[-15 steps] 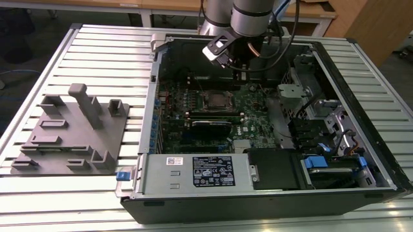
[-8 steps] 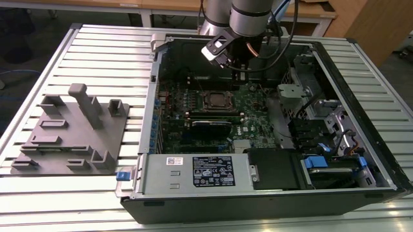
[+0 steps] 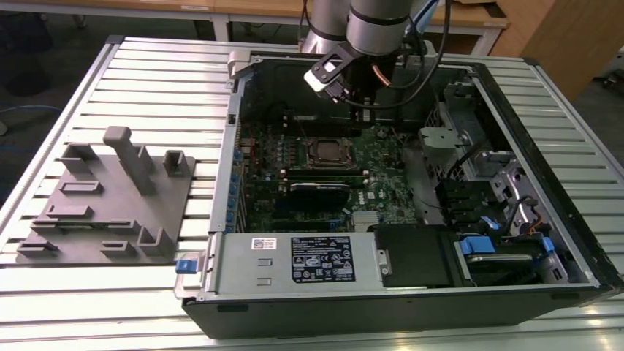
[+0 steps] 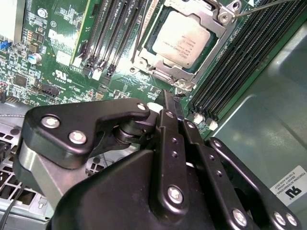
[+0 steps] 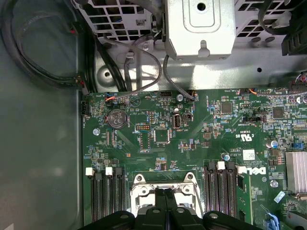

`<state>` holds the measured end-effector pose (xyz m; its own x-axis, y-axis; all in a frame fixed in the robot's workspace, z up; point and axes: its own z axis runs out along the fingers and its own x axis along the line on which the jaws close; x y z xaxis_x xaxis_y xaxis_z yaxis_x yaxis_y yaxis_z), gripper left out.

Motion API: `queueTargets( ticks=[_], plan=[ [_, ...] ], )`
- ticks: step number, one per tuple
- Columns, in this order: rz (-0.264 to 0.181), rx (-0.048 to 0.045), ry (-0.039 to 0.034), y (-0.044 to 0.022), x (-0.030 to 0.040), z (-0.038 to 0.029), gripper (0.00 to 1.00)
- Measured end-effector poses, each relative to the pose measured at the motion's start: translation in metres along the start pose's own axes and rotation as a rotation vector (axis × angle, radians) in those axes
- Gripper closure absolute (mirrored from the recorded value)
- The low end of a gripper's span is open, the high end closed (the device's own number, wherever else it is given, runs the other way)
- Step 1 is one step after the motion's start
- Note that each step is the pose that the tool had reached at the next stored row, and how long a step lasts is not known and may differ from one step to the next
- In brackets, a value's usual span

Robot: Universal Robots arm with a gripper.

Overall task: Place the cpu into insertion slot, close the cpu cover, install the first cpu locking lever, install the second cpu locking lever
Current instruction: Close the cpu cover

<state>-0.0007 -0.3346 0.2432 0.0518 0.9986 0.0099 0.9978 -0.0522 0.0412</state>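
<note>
Cpu (image 4: 182, 40) seated in insertion slot (image 3: 326, 153) on green board (image 5: 201, 139). Silver top shows through cut-out of cpu cover (image 4: 221, 34), which lies flat around it. Thin wire lever (image 4: 261, 7) juts out past cover corner. Gripper (image 4: 171, 101) hangs over socket edge, fingers pressed together, nothing between them. Tips just beside cover's near corner, contact unclear. Board sits inside open computer case (image 3: 546, 131), grey metal box (image 3: 244, 256) along one wall. Case lies on slatted table (image 3: 146, 73). Grey fixture (image 3: 107, 197) at exterior view's left, outside case.

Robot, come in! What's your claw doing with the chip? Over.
Claw shut, empty, near the cpu. It's seated, cpu cover down. Nothing in the way.
</note>
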Motion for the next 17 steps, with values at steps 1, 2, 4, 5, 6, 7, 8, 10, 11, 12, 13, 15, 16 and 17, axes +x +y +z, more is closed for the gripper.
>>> queueTargets(
  ticks=[1,2,4,5,6,7,8,10,11,12,13,15,16,17],
  plan=[
    [0.000,0.0000,0.0000,0.0000,0.0000,0.0000,0.90],
    [0.000,0.0000,0.0000,0.0000,0.0000,0.0000,0.90],
    [0.000,0.0000,-0.0001,-0.0004,0.0000,-0.0001,0.90],
    [0.000,0.0000,0.0000,-0.0007,0.0000,-0.0001,0.90],
    [0.000,0.0000,0.0000,-0.0013,-0.0001,-0.0001,0.90],
    [0.000,0.0000,-0.0001,-0.0022,-0.0001,-0.0001,0.90],
    [0.000,0.0000,-0.0001,-0.0032,-0.0002,-0.0002,0.90],
    [0.000,0.0000,0.0000,-0.0054,-0.0003,-0.0003,0.90],
    [0.000,0.0000,0.0001,-0.0065,-0.0003,-0.0002,0.90],
    [0.000,0.0000,0.0000,-0.0074,-0.0004,-0.0003,0.90],
    [0.000,0.0000,0.0001,-0.0085,-0.0004,-0.0003,0.90],
    [0.000,0.0000,0.0001,-0.0112,-0.0006,-0.0003,0.90],
    [0.000,0.0000,0.0000,-0.0127,-0.0007,-0.0003,0.90],
    [0.000,0.0000,0.0000,-0.0142,-0.0007,-0.0003,0.90]
  ],
)
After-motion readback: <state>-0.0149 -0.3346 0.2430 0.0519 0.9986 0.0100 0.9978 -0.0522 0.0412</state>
